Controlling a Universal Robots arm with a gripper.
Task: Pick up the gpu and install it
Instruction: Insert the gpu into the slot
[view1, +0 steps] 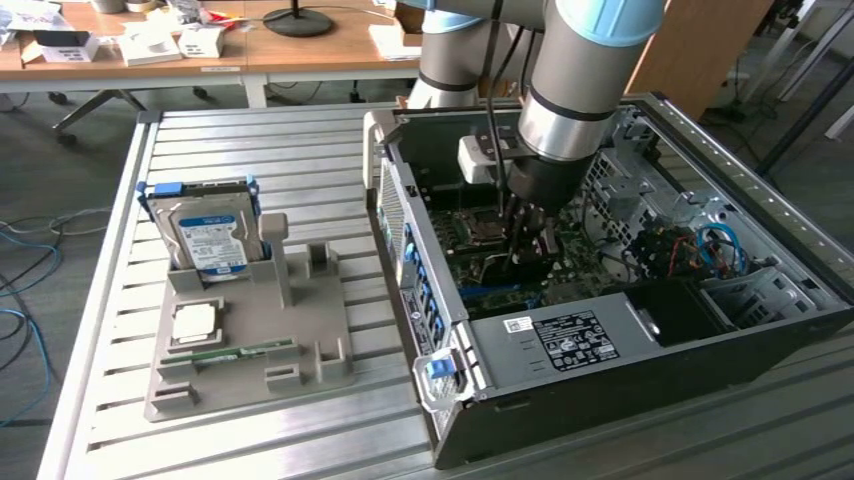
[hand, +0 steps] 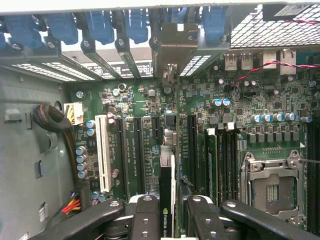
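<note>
The tool (hand: 167, 212) is partly closed and clamped on the gpu (hand: 166, 185). One black finger (hand: 145, 215) presses each flat side of the thin card, which the wrist view shows edge-on, with green-and-white printing on its near edge. In the exterior view the tool (view1: 527, 240) reaches down from the grey arm into the open computer case (view1: 601, 340), which lies on its side on the slatted metal worktop (view1: 267, 140).

The gpu stands upright over the green motherboard (hand: 135, 100), in line with the long black slots beside the white slot (hand: 103, 152). Its metal bracket (hand: 172, 50) is up at the case's rear wall, among the blue latches (hand: 100, 25). Whether the card's lower edge sits in a slot cannot be told.

Close around it are an open processor socket (hand: 272, 187), rows of capacitors, a red-and-black twisted wire (hand: 260, 70) and a wrapped cable bundle (hand: 50, 117) at the case wall.

Outside the case, toward the exterior view's left, a grey holder (view1: 254, 350) carries an upright hard drive (view1: 207, 235) and a flat green memory stick (view1: 247, 352).
</note>
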